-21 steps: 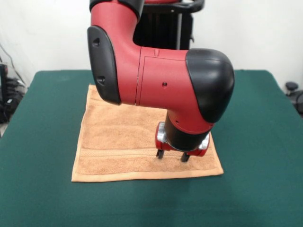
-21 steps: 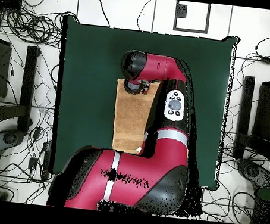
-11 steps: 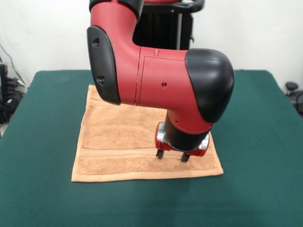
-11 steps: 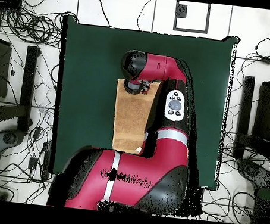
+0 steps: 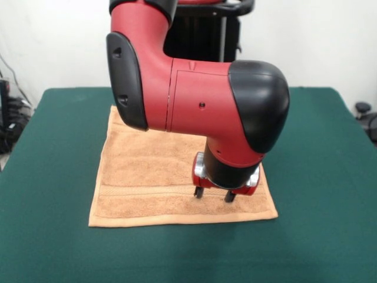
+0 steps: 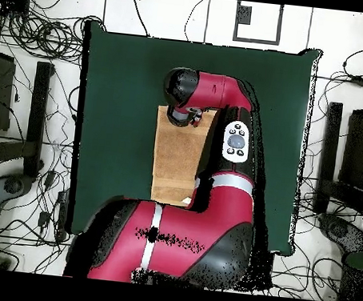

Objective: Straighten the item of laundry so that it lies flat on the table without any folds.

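On the one green table (image 5: pixel 53 247) lies one tan towel (image 5: pixel 147 177), apparently flat, with the single pincer (image 5: pixel 214 196) touching it by its near edge, fingertips apart.

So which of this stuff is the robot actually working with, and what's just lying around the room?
Part of the job:
towel, spread flat
green table under it
gripper, fingers apart, touching the towel by its near edge

Just lying about:
cables on the floor
black stands beside the table
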